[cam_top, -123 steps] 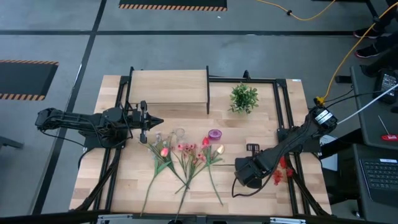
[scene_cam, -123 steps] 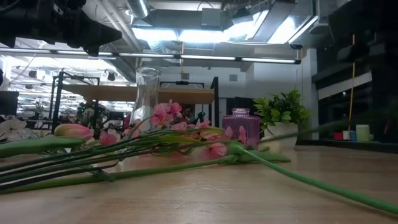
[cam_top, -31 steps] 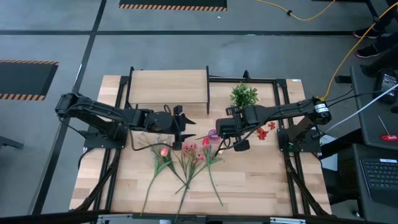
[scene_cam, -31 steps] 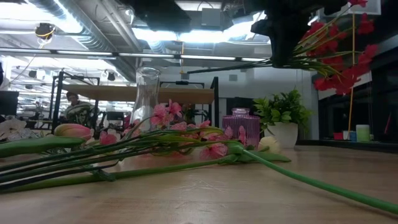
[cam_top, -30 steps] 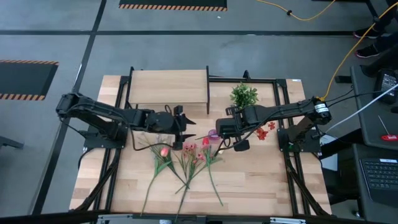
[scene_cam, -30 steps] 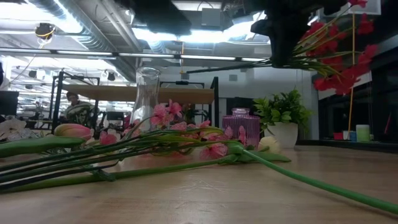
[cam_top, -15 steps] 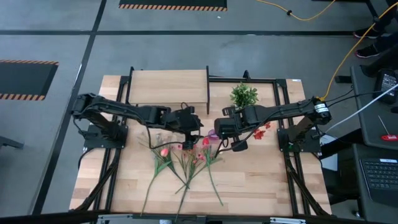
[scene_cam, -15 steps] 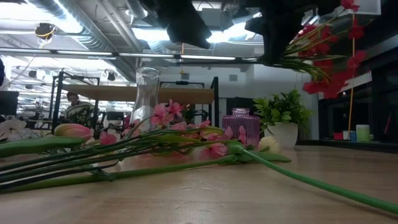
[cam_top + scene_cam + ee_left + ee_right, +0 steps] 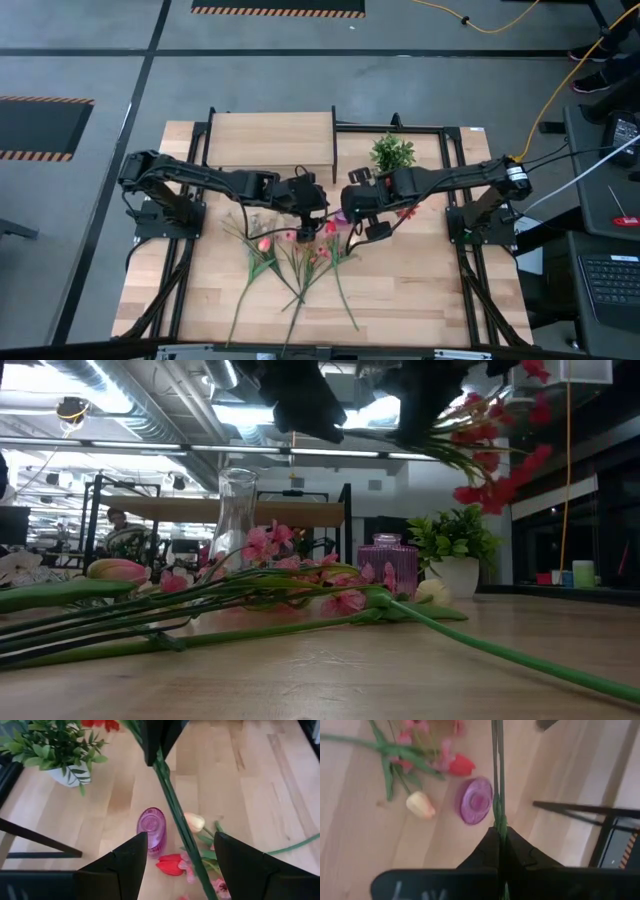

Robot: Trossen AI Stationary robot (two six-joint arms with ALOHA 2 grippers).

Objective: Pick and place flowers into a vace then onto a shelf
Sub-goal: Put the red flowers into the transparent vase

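While the right pincer (image 9: 498,837) is clamping the green stem of the red-blossomed artificial flower (image 9: 490,435) above the light-wood desk (image 9: 420,290), the left pincer (image 9: 176,851) is hanging open around that same stem, without touching it. Beneath them a small purple glass vase (image 9: 151,827) is standing upright just beside the pink and cream tulips (image 9: 290,250) lying on the desk. Behind, the low wooden shelf (image 9: 270,140) is sitting.

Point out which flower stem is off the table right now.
The red-blossomed stem, pinched in the shut right gripper and held in the air above the purple vase. The pink and cream flowers all lie flat on the tabletop.
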